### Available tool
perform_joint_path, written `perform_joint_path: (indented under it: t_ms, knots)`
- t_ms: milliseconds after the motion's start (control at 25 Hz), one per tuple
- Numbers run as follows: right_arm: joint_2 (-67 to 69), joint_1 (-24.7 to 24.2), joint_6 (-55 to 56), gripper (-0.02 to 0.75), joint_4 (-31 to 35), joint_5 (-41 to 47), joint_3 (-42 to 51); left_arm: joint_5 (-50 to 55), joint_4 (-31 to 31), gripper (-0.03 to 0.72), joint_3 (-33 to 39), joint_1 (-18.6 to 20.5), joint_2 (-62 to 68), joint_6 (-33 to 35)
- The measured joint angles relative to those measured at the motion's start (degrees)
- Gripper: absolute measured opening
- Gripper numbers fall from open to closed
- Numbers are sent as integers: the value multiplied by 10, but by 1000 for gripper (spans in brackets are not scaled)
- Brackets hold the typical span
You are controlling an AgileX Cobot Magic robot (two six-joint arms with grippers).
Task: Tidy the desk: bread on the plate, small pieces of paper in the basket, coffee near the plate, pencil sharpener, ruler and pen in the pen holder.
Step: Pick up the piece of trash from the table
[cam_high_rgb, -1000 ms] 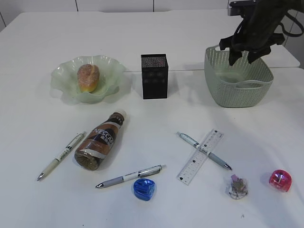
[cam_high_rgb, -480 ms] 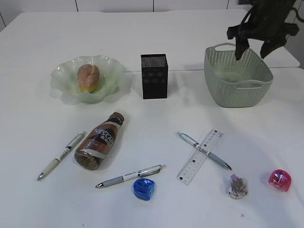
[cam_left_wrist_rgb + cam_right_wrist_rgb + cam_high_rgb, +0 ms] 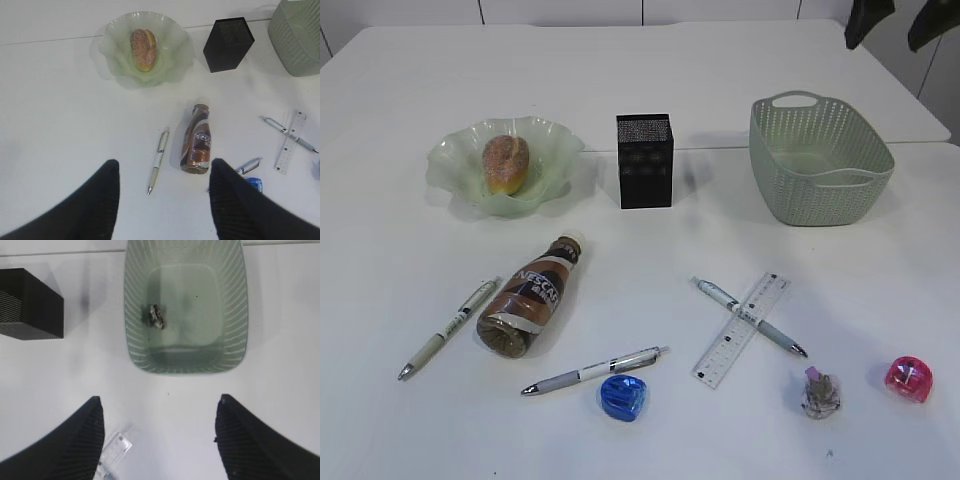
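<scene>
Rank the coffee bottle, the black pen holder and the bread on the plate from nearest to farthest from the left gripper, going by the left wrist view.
1. Coffee bottle: lying on its side just ahead of the left gripper, slightly right.
2. Black pen holder: far right.
3. Bread: on the green plate, far ahead. Close to the pen holder's distance, so this order is loose.

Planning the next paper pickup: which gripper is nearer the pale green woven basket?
Right. The right gripper hangs open high over the table, clear of the pale green woven basket; the left gripper hovers over the desk's bottle side, well away.
</scene>
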Motion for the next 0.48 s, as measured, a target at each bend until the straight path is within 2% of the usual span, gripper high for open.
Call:
perform_joint_path:
  t_ms: [200,280,360,480]
  knots:
    - [-117,10,0,545,18,0,146,0,-18,401,0,0,-4,0]
    - [-122,11,0,545,18,0,151,0,-21,401,0,0,-5,0]
    - [-169,38,1,545,26,0,261,0,-25,401,0,0,-8,0]
    - [-179,55,1,545,27,0,311,0,-29,401,0,0,-9,0]
